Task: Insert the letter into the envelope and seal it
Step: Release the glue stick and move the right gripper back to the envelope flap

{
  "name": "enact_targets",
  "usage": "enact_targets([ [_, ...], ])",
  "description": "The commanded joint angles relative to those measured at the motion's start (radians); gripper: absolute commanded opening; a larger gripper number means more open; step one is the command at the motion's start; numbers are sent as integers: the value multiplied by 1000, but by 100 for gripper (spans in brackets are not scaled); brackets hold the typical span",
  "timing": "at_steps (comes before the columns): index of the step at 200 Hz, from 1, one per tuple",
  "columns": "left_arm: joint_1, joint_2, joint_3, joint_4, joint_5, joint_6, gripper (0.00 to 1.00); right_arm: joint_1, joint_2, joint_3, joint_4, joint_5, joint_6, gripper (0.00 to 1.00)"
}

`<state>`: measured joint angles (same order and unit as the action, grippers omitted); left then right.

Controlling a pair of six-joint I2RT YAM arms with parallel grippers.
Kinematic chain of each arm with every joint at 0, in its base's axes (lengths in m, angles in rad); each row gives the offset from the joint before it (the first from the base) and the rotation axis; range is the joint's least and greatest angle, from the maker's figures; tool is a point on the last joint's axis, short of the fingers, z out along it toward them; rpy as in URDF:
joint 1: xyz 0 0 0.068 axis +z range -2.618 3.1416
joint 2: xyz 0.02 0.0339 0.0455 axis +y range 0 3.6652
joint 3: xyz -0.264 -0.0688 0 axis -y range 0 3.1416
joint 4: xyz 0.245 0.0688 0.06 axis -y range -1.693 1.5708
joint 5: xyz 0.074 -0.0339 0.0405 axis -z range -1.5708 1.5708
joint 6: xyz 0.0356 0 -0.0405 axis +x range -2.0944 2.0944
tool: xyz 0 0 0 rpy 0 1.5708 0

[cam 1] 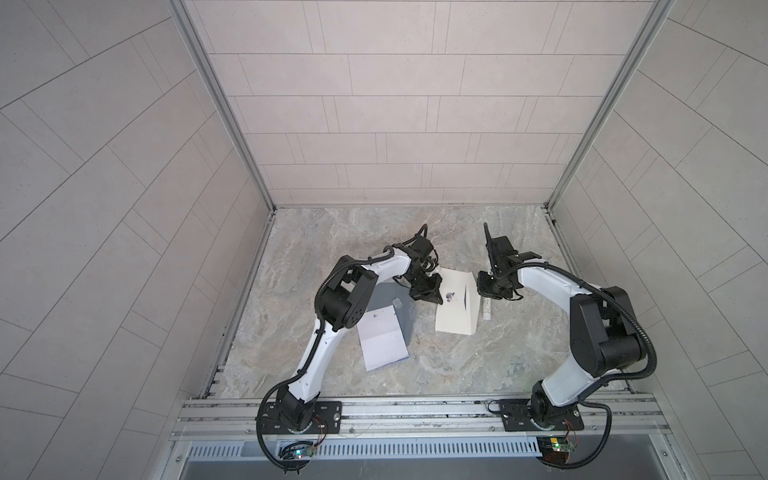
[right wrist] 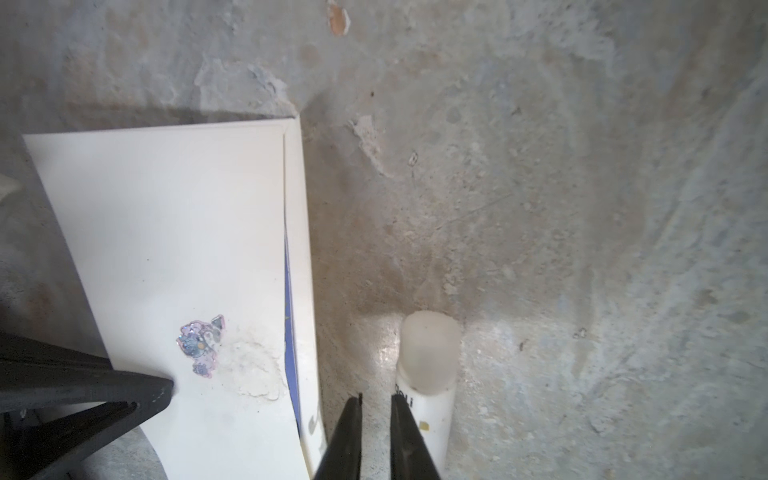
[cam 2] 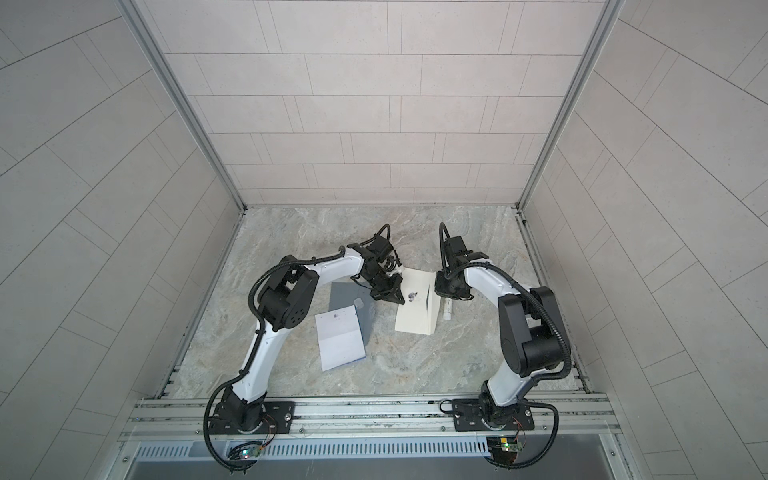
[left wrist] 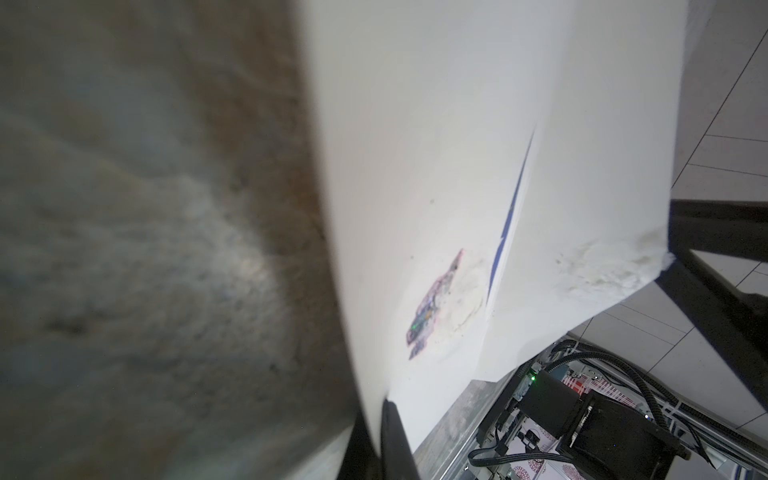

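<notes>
Envelope [right wrist: 166,228], glue stick [right wrist: 428,361] lying just beside its flap-side edge

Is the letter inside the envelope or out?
Out: the letter lies on the table, apart from the envelope.

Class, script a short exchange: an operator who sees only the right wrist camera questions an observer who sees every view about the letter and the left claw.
Operator: Where is the letter?
Observer: In both top views it lies on the table, left of the envelope and apart from it.
Operator: Is the envelope held?
Observer: Yes; the left wrist view shows the left claw shut on the envelope's edge.
</notes>
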<state>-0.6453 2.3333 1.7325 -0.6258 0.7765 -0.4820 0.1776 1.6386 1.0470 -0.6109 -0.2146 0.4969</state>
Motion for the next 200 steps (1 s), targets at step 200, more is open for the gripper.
enact_targets([
  [200,7,30,-27,-68,-78,-5,0,211,313,108,-74,-75,88,2],
])
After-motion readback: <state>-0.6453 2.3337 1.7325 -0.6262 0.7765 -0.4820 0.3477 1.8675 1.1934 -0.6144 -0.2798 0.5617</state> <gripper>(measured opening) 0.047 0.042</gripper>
